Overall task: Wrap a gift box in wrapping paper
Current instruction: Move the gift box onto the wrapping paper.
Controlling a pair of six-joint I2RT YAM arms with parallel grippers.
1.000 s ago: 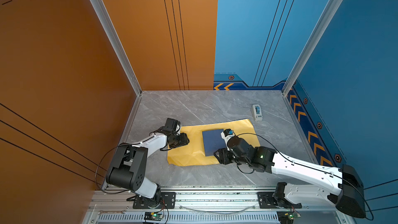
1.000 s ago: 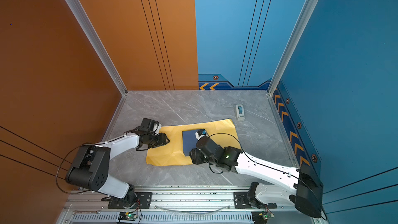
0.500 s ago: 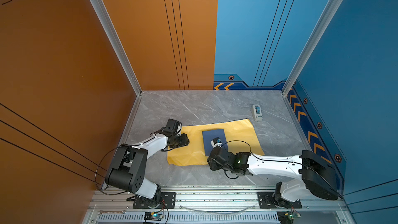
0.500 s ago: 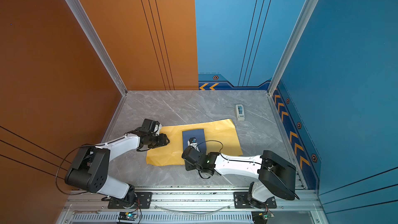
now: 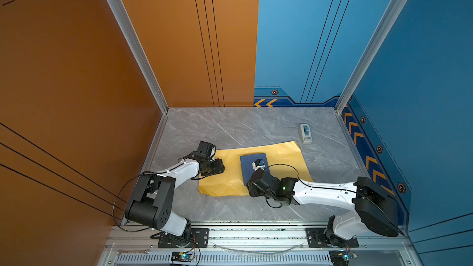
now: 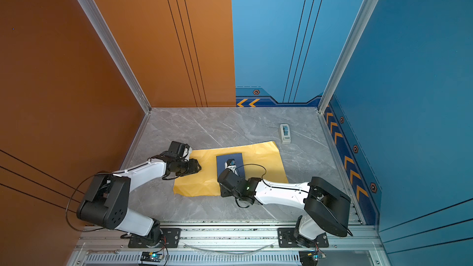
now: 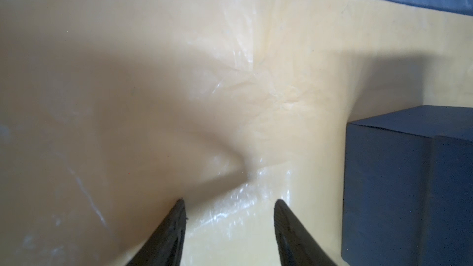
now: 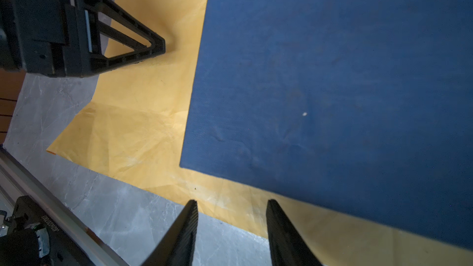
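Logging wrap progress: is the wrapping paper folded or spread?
Spread: the wrapping paper lies flat, yellow face up, with the gift box uncovered on it.

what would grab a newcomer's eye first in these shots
The yellow wrapping paper spread on the grey table, the navy gift box on its middle. The left gripper hangs open beside the box, the right gripper open at the paper's near edge. A white tape dispenser lies apart, farther back.
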